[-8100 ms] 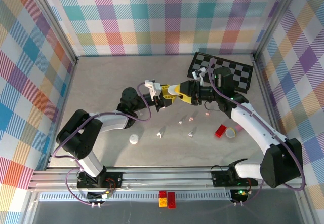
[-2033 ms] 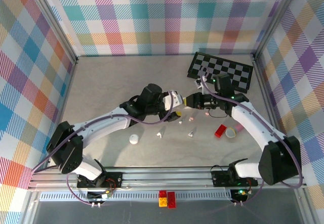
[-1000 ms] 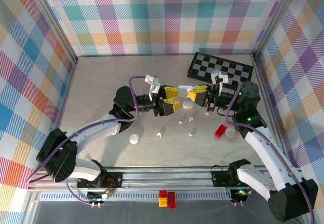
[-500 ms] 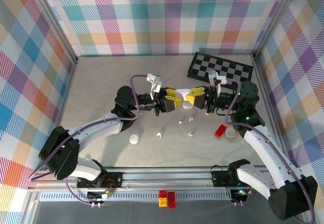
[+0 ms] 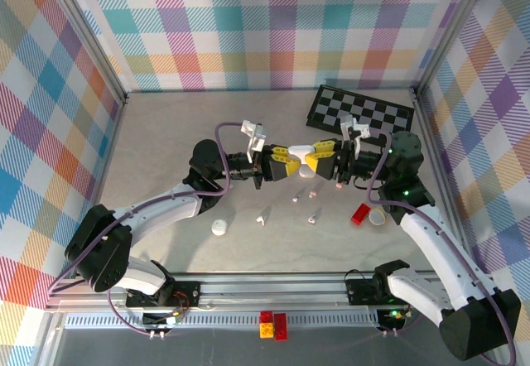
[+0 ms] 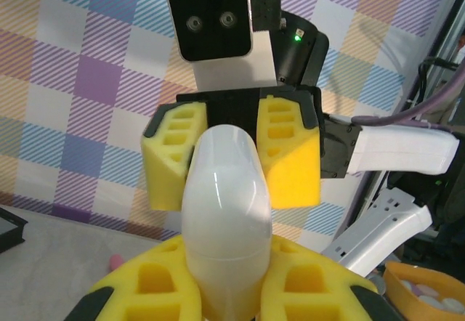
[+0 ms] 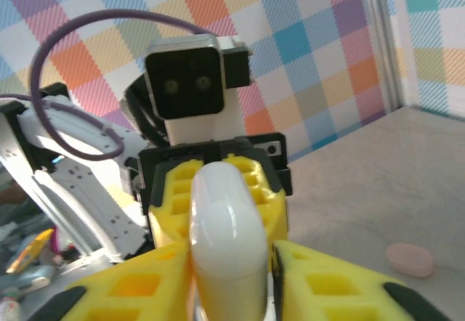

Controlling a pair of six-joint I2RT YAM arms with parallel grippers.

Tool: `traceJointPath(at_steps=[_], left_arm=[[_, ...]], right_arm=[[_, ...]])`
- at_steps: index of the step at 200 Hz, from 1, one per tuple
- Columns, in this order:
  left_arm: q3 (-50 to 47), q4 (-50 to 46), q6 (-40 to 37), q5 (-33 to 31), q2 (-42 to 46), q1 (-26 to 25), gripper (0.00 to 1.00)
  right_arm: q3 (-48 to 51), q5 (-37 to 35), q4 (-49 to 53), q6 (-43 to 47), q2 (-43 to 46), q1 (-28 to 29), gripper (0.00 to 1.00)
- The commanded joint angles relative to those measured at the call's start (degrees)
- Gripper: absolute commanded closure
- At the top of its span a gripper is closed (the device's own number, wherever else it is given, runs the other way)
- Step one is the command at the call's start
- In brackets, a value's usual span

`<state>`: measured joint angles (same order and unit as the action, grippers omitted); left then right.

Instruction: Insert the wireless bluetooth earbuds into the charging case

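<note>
**q:** panel a, top view. where is the charging case [image 5: 301,154]?

**a:** raised clear of the table [image 5: 166,151], mid-field. the left gripper [image 5: 290,156] and the right gripper [image 5: 315,159] meet nose to nose, and the case spans both.

**q:** which pincer has it?

**a:** panel b, left wrist view. the left gripper's yellow pads [image 6: 305,292] are clenched on one end of the white shell. the right gripper's pads flank the other end. whether they press on it or stand just off it cannot be told from either wrist view.

**q:** and the earbuds [image 5: 262,214]?

**a:** loose on the table below the grippers, toward the near edge. several are white and a few pale pink, lying apart from one another. none is in the case, which appears closed.

**q:** how will these handle?

**a:** judged from appearance only. the case is a glossy, rounded, rigid pebble, probably light and slippery. it is best held across its broad faces near the middle, which keeps it from squirting out. the pads should stay off the lid end, so the lid is free to open. the earbuds are tiny and hard and likely to roll or skid. each is best pinched across the stem from straight above, with a gentle close.
</note>
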<state>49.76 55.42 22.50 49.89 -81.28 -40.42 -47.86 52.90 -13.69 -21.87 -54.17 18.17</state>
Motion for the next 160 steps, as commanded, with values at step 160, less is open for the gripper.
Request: traceJointPath(at_steps=[160], left_arm=[[-2.75, -24.44, -30.84, -6.88, 9.18, 0.42, 1.0]], right_arm=[[-5.87, -38.51, 36.36, 6.23, -2.44, -0.68, 0.29]])
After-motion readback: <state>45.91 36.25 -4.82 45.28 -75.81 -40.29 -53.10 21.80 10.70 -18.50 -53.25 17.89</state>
